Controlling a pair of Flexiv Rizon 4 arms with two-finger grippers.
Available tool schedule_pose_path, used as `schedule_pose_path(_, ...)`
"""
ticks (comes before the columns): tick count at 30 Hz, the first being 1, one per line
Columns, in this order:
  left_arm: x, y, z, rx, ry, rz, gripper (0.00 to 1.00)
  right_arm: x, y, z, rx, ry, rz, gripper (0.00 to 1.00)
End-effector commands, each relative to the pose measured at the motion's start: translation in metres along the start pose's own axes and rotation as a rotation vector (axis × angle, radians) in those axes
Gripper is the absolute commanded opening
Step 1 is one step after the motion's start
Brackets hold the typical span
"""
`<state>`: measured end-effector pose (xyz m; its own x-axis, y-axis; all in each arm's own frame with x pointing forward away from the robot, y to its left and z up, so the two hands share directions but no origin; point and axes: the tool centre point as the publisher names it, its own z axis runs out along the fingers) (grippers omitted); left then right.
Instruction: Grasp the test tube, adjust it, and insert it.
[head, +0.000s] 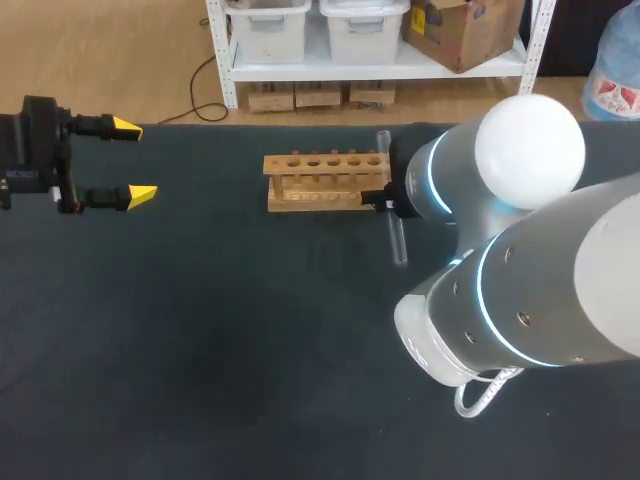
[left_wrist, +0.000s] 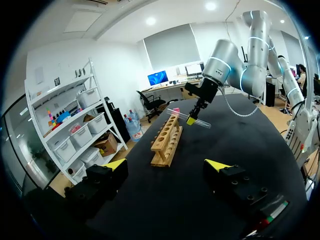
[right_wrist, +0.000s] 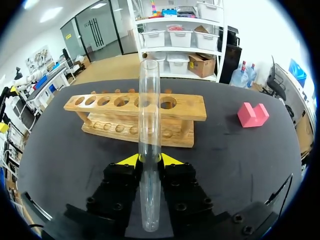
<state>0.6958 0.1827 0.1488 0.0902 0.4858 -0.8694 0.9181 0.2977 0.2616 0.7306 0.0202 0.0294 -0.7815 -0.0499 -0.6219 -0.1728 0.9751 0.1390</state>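
The right end effector is clamping the test tube between its two yellow tips, pinching it from both sides at about mid-length. Part of the tube is sticking out ahead of the fingers and the rest is running back under the wrist. The tube is hanging clear of the table and is lying closer to level than upright. Its forward end is pointing toward the wooden rack, which is sitting just ahead of the fingers.

The tube is looking clear, thin-walled and empty. It is likely light and stiff, but smooth enough to slide or pivot in a two-point pinch, and it may crack under a hard squeeze or a knock on the wood. The mid-length hold is balancing it well. For insertion, a hold nearer the open end would probably serve better, leaving the rounded end free to enter a hole. Which end is which I cannot tell for sure.

The rack is showing a row of holes in its top bar. All are appearing empty, though one is partly hidden behind the tube. A pink block is lying beside the rack, off to one side of the fingers.

The left end effector is hanging with its fingers wide apart, gripping nothing, and the rack is well ahead of it.
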Motion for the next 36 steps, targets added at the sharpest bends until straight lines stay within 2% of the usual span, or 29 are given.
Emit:
schedule_pose_path(1, 0.002, -0.001, 0.000, -0.004, -0.005, 0.003, 1.00, -0.001, 0.000, 0.003, 0.004, 0.001, 0.001, 0.00)
schedule_pose_path(36, 0.002, -0.001, 0.000, -0.004, -0.005, 0.003, 1.00, -0.004, -0.007, 0.013, 0.026, 0.028, 0.012, 0.00)
